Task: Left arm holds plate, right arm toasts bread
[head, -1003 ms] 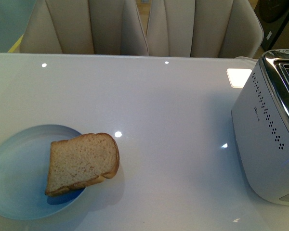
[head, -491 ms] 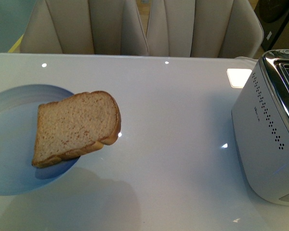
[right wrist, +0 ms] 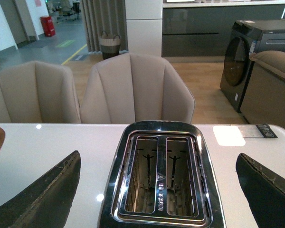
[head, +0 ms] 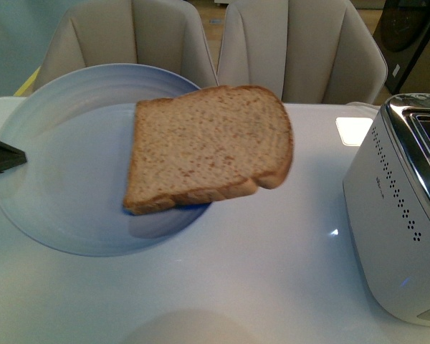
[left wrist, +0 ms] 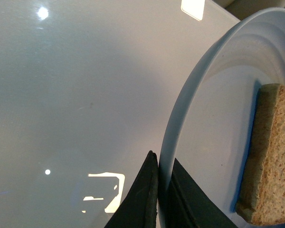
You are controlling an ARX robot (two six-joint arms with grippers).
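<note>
Left gripper: the flat black jaws are nearly together, clamped on the rim of the plate, one jaw above and one below it. In the front view only one black jaw tip shows, at the plate's left edge. Right gripper: fingers wide apart, nothing between them, touching nothing, hovering over the toaster.

The plate is pale blue and ridged. It is held up off the white table, with its far rim overlapping the beige chairs in the front view.

The bread lies flat on the right part of the plate. Its long axis runs left to right in the front view. The rounded top points right, toward the toaster, and hangs well past the plate rim. The straight bottom edge faces the left gripper. In the left wrist view the crust edge and part of the crumb face of the bread show.

The toaster stands on the table at right, silver with a chrome top and two empty slots, clear of plate and bread.

Writing: small print on the toaster side and a mark between the slots are too small to read. A bright white patch shows on the table beyond the toaster; whether it carries any text can't be told.
</note>
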